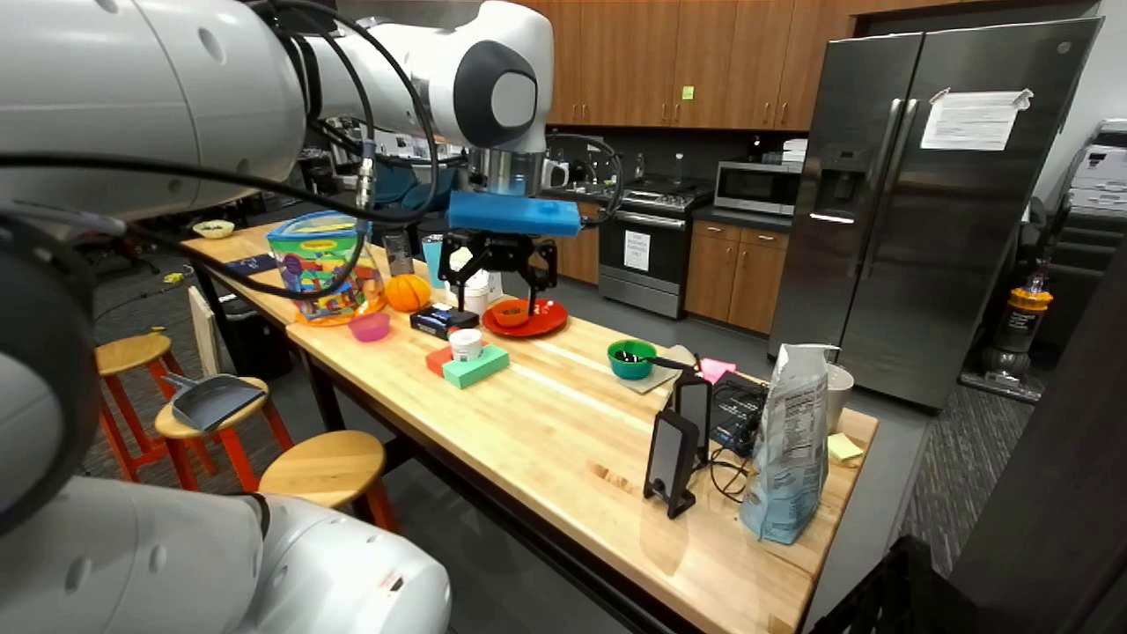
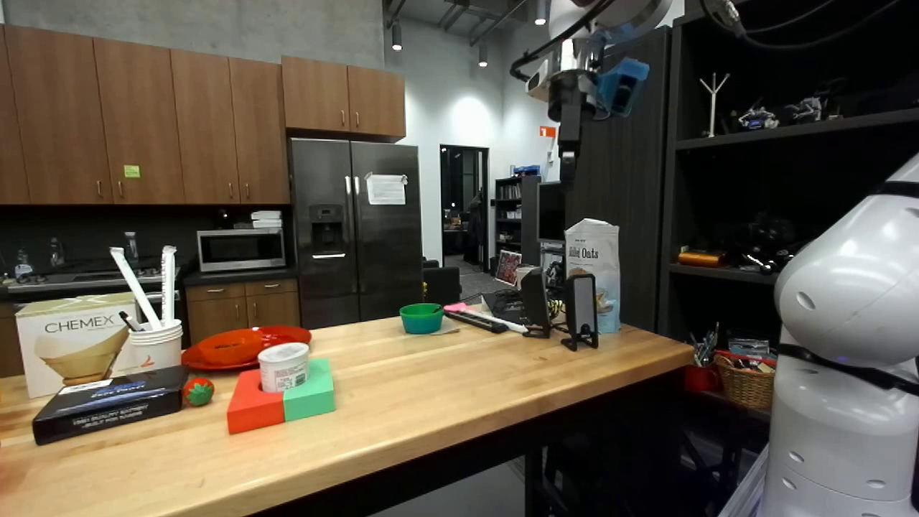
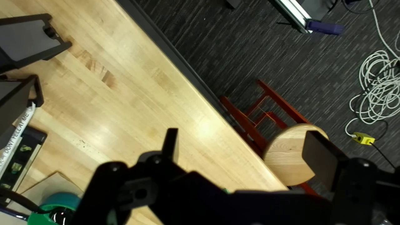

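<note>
My gripper [image 1: 496, 304] is open and empty, pointing down high above the wooden table [image 1: 563, 440]. It also shows in an exterior view [image 2: 568, 172], and in the wrist view its fingers [image 3: 242, 134] are wide apart, over the table's edge and a stool [image 3: 290, 153]. It touches nothing. A white tub [image 2: 284, 368] stands with a red block [image 2: 253, 413] and a green block [image 2: 310, 393]. An orange bowl [image 2: 230, 347] sits on a red plate [image 2: 283, 335]. A green bowl [image 1: 630, 359] with a black-handled utensil stands farther along the table.
Two black speakers [image 1: 671, 458] and an oats bag [image 1: 788, 449] stand at one table end. A black box [image 2: 108, 403], a toy strawberry [image 2: 199, 391], a Chemex box [image 2: 68, 337] and a cup with white sticks [image 2: 156, 346] stand near the plate. Several stools [image 1: 321, 467] line the table.
</note>
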Tool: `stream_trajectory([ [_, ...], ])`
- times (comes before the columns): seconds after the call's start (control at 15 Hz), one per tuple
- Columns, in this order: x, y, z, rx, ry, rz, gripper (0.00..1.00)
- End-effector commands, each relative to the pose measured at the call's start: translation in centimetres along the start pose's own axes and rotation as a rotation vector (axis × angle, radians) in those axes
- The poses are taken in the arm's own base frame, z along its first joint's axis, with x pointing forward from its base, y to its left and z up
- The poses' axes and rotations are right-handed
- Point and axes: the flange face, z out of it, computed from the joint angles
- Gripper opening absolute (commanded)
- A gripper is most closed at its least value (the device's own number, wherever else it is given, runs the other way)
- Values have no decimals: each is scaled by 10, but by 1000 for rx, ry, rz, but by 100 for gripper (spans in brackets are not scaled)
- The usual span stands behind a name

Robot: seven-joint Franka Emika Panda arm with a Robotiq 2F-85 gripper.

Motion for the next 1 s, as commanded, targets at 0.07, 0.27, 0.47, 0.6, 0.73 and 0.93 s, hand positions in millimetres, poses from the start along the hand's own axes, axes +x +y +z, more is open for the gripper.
stream_trajectory([
  [0.07, -1, 1, 0, 36, -5, -130, 100],
  [0.27, -4, 1, 1, 104, -21, -250, 100],
  [0.47, -10, 4, 4, 189, -30, -387, 100],
  [0.6, -13, 5, 5, 243, -36, -467, 100],
  [0.73, -15, 7, 6, 287, -46, -540, 100],
  [0.93, -17, 10, 7, 318, -78, -633, 100],
])
